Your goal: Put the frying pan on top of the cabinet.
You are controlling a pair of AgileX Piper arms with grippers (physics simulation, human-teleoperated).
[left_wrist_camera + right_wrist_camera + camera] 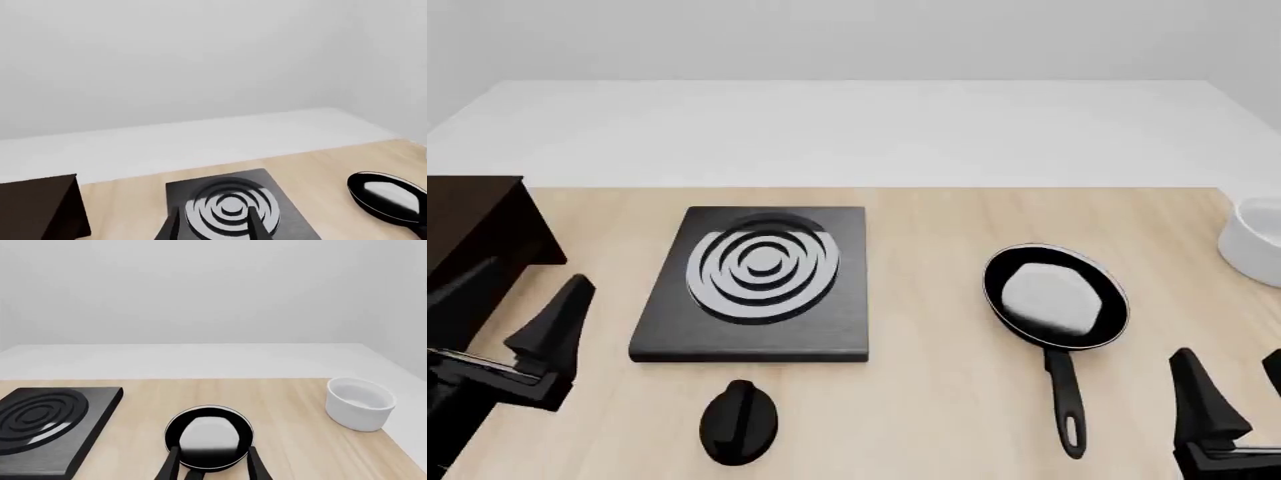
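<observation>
Resting on the light wooden table (948,400), the round black frying pan with a glossy grey-white inside (1054,297) lies at about four o'clock from the table's centre, its long thin handle (1065,400) pointing toward six o'clock. Beside it, at nine o'clock, sits the flat black square stove plate with grey rings (761,283). The large dark brown wooden cabinet (474,235) stands at the far nine o'clock edge. A white bowl (1254,240) sits at three o'clock. The left gripper (507,330) and right gripper (1241,400) hover with fingers parted, holding nothing. A black knob-like piece (738,422) lies at six o'clock of the plate.
</observation>
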